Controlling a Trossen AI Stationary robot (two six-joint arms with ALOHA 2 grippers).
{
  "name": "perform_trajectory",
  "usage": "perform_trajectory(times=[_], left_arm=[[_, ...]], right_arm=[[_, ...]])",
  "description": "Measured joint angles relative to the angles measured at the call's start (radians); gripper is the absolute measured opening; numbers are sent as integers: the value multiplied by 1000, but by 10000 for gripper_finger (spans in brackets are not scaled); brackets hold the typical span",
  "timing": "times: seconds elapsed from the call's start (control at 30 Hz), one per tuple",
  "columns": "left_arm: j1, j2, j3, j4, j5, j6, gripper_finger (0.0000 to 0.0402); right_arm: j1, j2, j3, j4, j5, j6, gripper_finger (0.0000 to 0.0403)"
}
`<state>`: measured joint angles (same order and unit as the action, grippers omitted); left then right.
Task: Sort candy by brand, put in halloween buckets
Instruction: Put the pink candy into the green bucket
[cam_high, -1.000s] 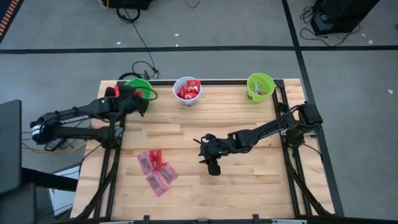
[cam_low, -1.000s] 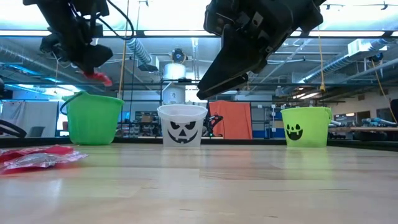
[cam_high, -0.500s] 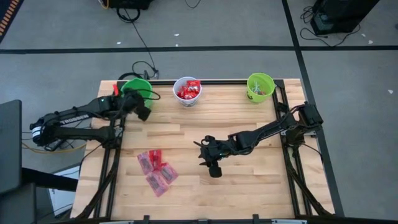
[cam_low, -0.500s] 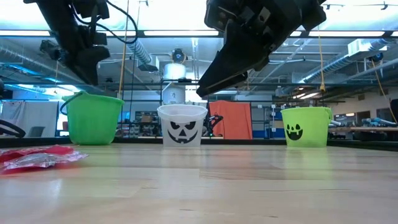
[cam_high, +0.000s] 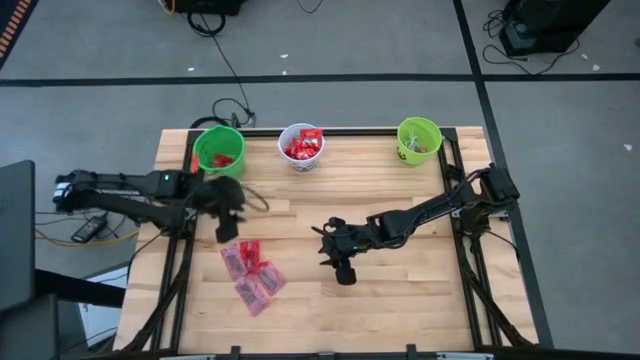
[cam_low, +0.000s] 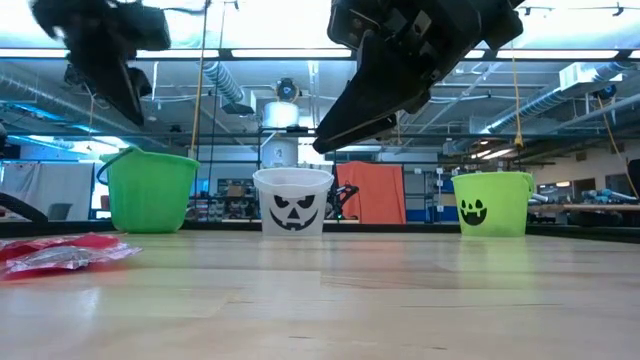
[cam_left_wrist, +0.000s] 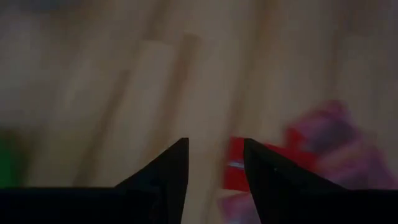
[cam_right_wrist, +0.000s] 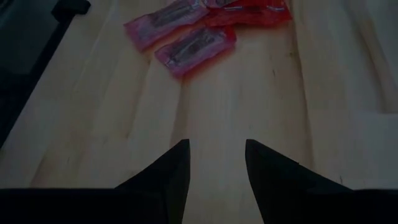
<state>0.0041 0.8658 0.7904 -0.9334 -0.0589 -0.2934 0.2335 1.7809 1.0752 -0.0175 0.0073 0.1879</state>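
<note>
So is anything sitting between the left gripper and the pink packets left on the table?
Nothing visible. The left gripper is open and empty just above the pinkish-red packets, with only bare table between them. The right gripper waits off to the side, mid-table.

Even, bright overhead light fills the high view; the table (cam_high: 400, 290) is evenly lit, with only soft, short shadows under the arms. In the low view, ceiling strip lights glare white behind the arms, leaving the right gripper (cam_low: 345, 125) and left gripper (cam_low: 125, 100) as dark silhouettes; the left one is smeared by motion blur. The table just before the camera is soft, out of focus. The left wrist view is dim and heavily blurred: beyond the left gripper's fingers (cam_left_wrist: 168, 177) the candy (cam_left_wrist: 311, 143) is only a red-pink smear. The right wrist view is dim but sharper, its packets (cam_right_wrist: 193, 50) beyond the fingertips showing faint sheen.
</note>
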Motion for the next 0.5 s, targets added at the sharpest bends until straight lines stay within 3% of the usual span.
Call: perform_trajectory(times=[0.13, 0.27, 0.5], left_arm=[[-136, 0, -51, 83, 24, -34, 158], [-245, 15, -158, 267, 1, -93, 158], [-355, 99, -289, 441, -36, -217, 158]], right_arm=[[7, 0, 0, 1, 0, 0, 165], [9, 0, 0, 1, 0, 0, 165], [8, 0, 0, 4, 0, 0, 165]])
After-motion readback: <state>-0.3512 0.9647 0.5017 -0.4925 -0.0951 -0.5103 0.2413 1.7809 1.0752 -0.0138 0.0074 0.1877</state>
